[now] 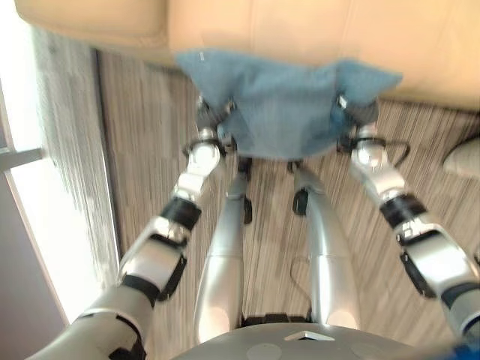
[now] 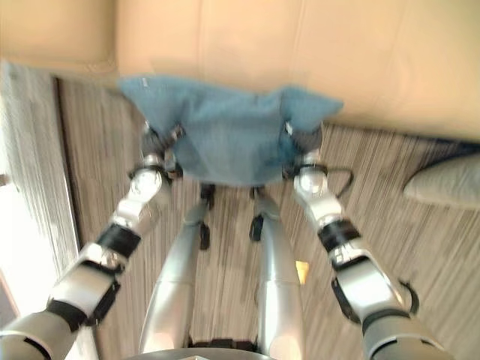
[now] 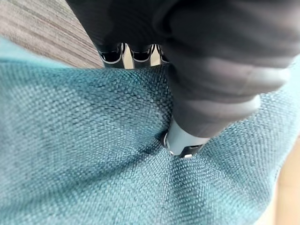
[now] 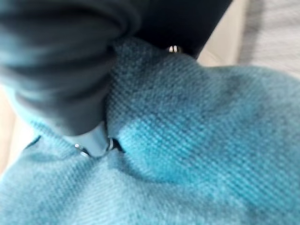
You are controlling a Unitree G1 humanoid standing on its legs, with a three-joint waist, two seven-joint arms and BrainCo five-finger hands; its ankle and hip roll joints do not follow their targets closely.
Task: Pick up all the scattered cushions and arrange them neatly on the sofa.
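Blue cushion [image 1: 281, 105] held up between both hands, right at the front edge of the beige sofa [image 1: 300, 30].

The left hand [image 1: 212, 118] pinches the cushion's one side, thumb dug into the weave; the right hand [image 1: 352, 112] clamps the other side likewise. The cushion's top edge overlaps the sofa front, above the striped floor [image 1: 142, 135]. Another pale cushion [image 2: 450, 184] lies on the floor, off to the sofa's right end.

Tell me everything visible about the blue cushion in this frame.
The blue cushion is a soft pillow of coarse woven teal-blue cloth, as it looks. It is held up between both hands, above the striped floor and at the front edge of the beige sofa, its upper corners spread wide and its body sagging. The left hand grips its left side and the right hand its right; in each wrist view the thumb digs into the cloth, puckering it.
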